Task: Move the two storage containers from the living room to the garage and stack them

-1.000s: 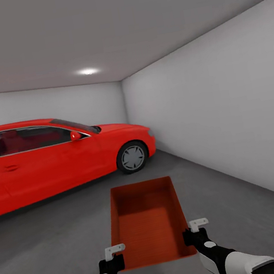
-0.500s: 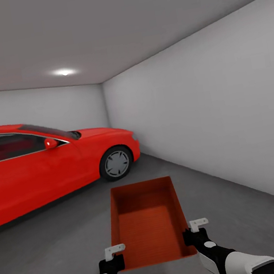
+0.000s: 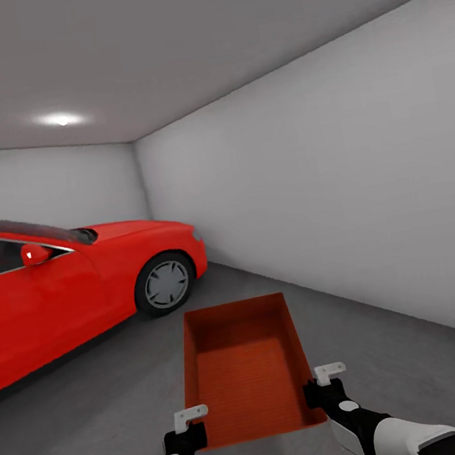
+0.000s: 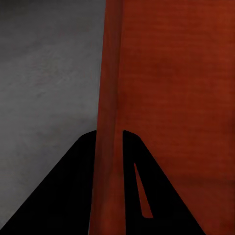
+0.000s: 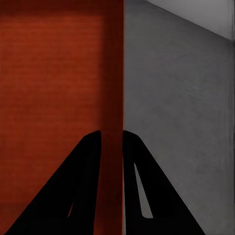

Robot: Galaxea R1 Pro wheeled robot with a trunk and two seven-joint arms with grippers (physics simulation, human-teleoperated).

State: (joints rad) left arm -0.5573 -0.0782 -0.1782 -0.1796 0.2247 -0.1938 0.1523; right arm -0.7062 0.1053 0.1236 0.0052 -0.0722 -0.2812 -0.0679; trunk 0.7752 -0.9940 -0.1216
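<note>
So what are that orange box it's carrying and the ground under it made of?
The storage container looks like matte moulded plastic: even red-orange colour, thin straight walls, a finely ribbed bottom. The floor looks like bare concrete: dark grey, dull, faintly mottled. Being a simulator render, both are guesses.

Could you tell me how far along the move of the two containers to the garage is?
Done: one red-orange container has reached the garage, beside the red car. In hand: the left hand and right hand each clamp a side wall, holding it above the concrete floor. Left: setting it down, then stacking the second container.
</note>
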